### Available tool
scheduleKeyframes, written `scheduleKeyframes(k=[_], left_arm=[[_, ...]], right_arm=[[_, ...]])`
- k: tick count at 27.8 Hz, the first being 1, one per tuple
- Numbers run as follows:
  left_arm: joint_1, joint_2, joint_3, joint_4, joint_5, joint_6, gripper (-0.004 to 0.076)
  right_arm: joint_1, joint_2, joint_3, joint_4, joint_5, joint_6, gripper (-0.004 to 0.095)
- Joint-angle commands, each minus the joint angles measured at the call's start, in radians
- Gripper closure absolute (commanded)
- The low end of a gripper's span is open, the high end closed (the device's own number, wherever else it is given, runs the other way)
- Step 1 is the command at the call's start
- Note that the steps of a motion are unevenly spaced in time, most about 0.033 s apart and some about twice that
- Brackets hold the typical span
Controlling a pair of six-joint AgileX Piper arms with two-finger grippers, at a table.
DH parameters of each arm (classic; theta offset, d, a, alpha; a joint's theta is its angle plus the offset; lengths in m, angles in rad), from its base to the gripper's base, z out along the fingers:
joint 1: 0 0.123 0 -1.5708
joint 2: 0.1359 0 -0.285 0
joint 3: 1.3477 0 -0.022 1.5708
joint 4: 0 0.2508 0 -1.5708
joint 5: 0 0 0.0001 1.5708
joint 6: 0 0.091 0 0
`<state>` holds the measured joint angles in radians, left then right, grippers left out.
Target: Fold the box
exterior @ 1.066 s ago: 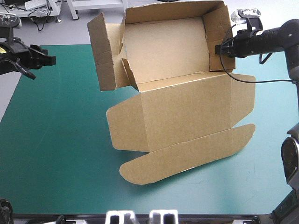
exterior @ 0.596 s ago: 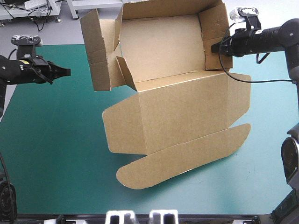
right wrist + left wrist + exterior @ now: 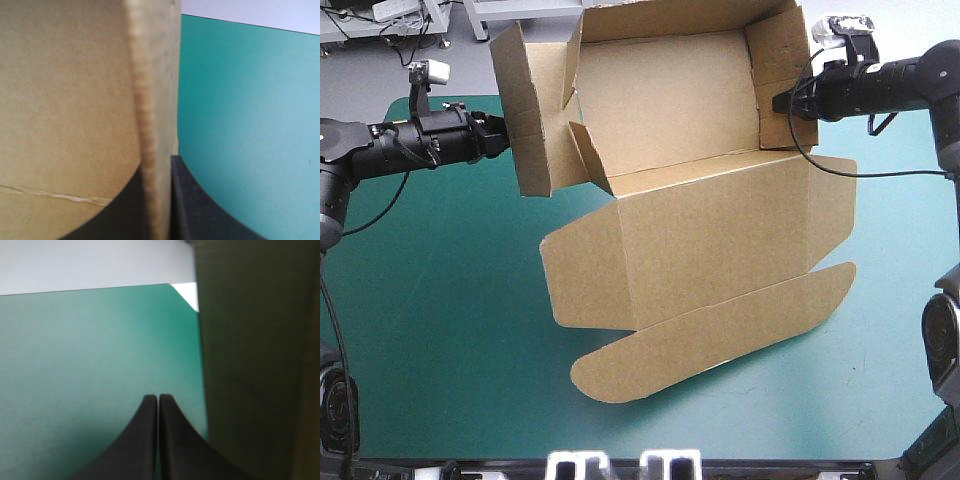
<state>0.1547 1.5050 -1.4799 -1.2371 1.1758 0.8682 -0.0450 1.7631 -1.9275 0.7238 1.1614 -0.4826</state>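
The brown box (image 3: 700, 230) is tilted up at the far side of the table. Its tray part has walls raised, and the lid with its rounded flap (image 3: 720, 335) slopes down to the teal-green cover. My right gripper (image 3: 780, 103) is shut on the box's right wall; in the right wrist view the board's edge (image 3: 150, 100) runs between the black fingers (image 3: 159, 165). My left gripper (image 3: 503, 137) is shut with nothing in it, its tip right at the outer face of the left side flap (image 3: 530, 110). In the left wrist view the joined fingers (image 3: 158, 399) point along that board (image 3: 255, 365).
The teal-green cover (image 3: 430, 300) lies bare to the left of the box and in a strip along the front edge. The table's far edge runs just behind the raised box.
My left arm has swung in from the table's left edge to the box's left flap. Earlier the box shifted slightly left; it has held still since. The right gripper keeps its hold.
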Motion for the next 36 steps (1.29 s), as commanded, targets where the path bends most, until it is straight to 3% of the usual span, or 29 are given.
scheduleKeyframes(k=[1,9,22,26,31,36], left_arm=[[-0.002,-0.037,-0.028,-0.188,0.075,0.044,0.0733],[-0.043,-0.047,-0.028,-0.237,0.114,0.064,0.0733],[-0.101,-0.068,-0.028,-0.241,0.072,0.064,0.0715],[-0.101,-0.068,-0.058,-0.232,0.109,0.072,0.0586],[-0.101,-0.069,-0.083,-0.173,0.094,0.037,0.0335],[-0.101,-0.069,-0.083,-0.046,0.053,-0.023,0.0299]], right_arm=[[0.002,-0.062,-0.036,0.069,-0.061,0.023,0.0925],[0.157,-0.062,-0.036,-0.122,-0.181,0.121,0.0925],[0.185,-0.062,-0.036,-0.176,-0.219,0.181,0.0925],[0.187,-0.062,-0.036,-0.221,-0.228,0.223,0.0924],[0.198,-0.062,-0.036,-0.189,-0.241,0.221,0.0925],[0.247,-0.062,-0.036,-0.219,-0.289,0.230,0.0925]])
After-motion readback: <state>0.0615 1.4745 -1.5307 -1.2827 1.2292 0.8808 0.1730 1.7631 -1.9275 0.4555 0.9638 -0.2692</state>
